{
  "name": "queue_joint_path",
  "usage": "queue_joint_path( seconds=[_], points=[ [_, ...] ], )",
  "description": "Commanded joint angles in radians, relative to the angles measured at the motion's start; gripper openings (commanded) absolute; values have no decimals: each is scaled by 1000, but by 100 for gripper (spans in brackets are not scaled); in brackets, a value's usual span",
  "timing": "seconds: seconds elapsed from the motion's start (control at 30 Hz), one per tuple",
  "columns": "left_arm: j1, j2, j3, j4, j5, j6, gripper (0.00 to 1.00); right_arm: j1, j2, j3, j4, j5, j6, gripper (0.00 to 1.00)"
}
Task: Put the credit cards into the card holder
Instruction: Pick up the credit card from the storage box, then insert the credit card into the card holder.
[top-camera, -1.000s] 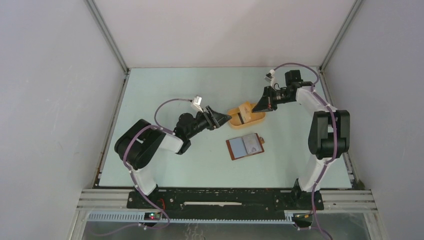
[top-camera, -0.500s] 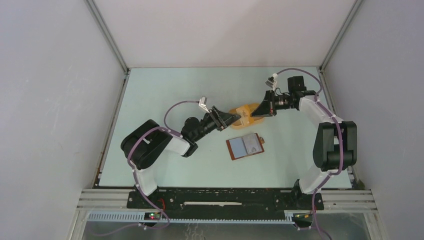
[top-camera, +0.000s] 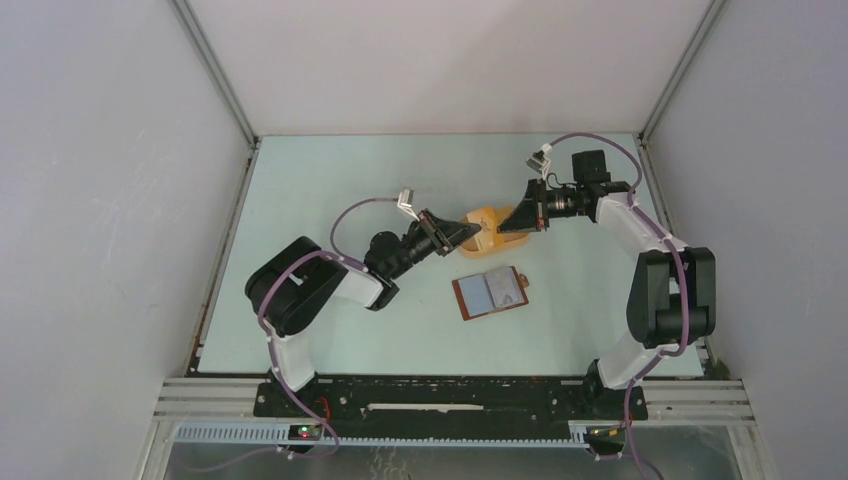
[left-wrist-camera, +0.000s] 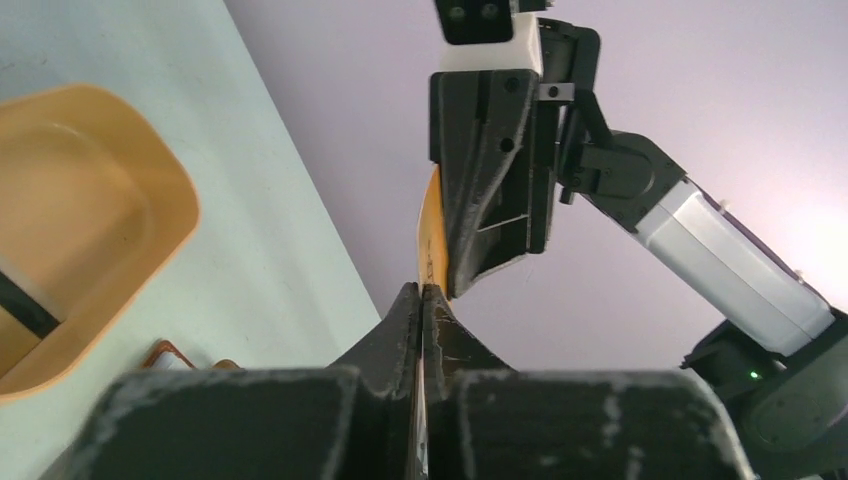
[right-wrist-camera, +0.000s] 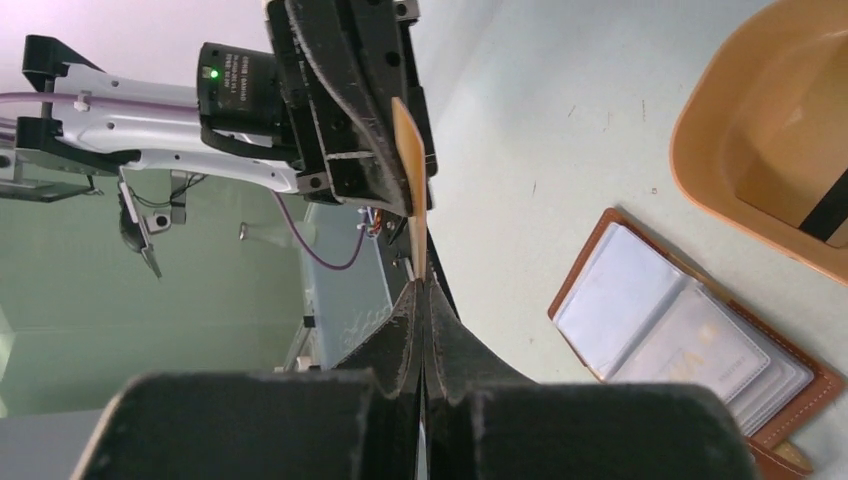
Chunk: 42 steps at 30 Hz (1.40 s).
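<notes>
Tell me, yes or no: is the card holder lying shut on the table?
No, the card holder lies spread open, inside facing up.

We see an orange-yellow tray (right-wrist-camera: 700, 150) on a pale green table (top-camera: 330, 170), a reddish-brown wallet (top-camera: 490, 292) with pale grey sleeves (right-wrist-camera: 615, 300), 1 black-striped tan card (right-wrist-camera: 790, 185), and 1 orange card (right-wrist-camera: 408, 150).

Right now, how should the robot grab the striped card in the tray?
By its raised edge, from above. The striped card seems to lean tilted inside the tray, so that edge stands free while the walls block a sideways reach.
</notes>
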Motion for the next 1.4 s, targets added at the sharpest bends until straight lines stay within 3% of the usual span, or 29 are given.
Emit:
queue_joint_path(
  seconds=[0.0, 0.07, 0.13, 0.17, 0.27, 0.43, 0.57, 0.7, 1.0, 1.37],
  points=[
    [-4, -38, 7, 32, 30, 53, 0, 18, -61, -1, -27, -31, -82, 10],
    [-5, -64, -38, 31, 38, 109, 0, 12, -95, 3, -86, 17, -185, 34],
    [-5, -88, -106, 30, 51, 167, 0, 8, -134, 29, -224, 99, -364, 50],
    [-5, -97, -137, 29, 58, 192, 0, 9, -145, 45, -347, 152, -491, 54],
    [-7, -118, -236, 32, 71, 243, 0, 14, -189, 38, -443, 296, -681, 59],
    [-29, -118, -348, 33, 37, 257, 0, 85, -273, -153, -251, 529, -710, 59],
    [-66, -53, -329, 51, 19, 208, 0, 152, -202, -185, -148, 677, -616, 55],
    [-86, 15, -298, 96, 0, 134, 0, 167, -84, -177, -132, 730, -573, 44],
    [-105, 124, -266, 130, -63, -1, 0, 192, 53, -149, -122, 833, -537, 36],
    [-118, 190, -220, 130, -104, -82, 0, 200, 114, -125, -145, 896, -526, 34]
  ],
)
